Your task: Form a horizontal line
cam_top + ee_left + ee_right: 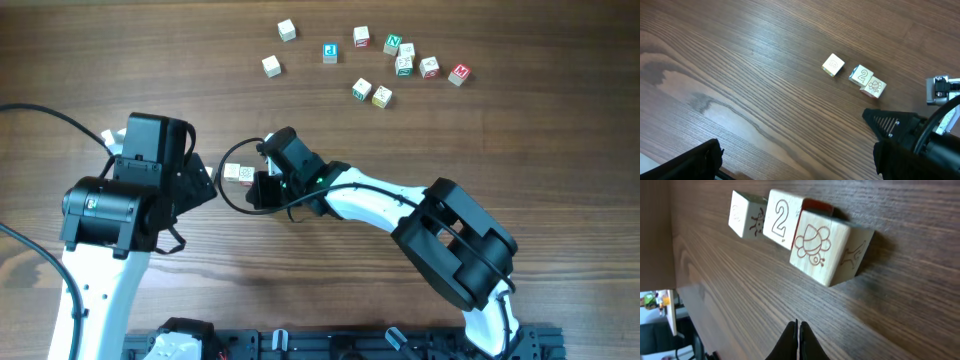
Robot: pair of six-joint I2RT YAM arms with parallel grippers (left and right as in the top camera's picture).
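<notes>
the horizontal line (782, 222) of three cream cubes fills the upper part of the right wrist view. its bee cube (815, 245) lies nearest the right gripper (798, 328), whose jaws are pressed together at bottom centre, pinching nothing and apart from the cubes. in the left wrist view the line sits upper right, above the left gripper (790, 132), jaws spread wide over the table (740, 75). the leftmost cube (833, 65) stands slightly apart from the "2" cube (860, 75).

Robot lab: cabled arms (380, 205), wooden table (560, 150)
</notes>
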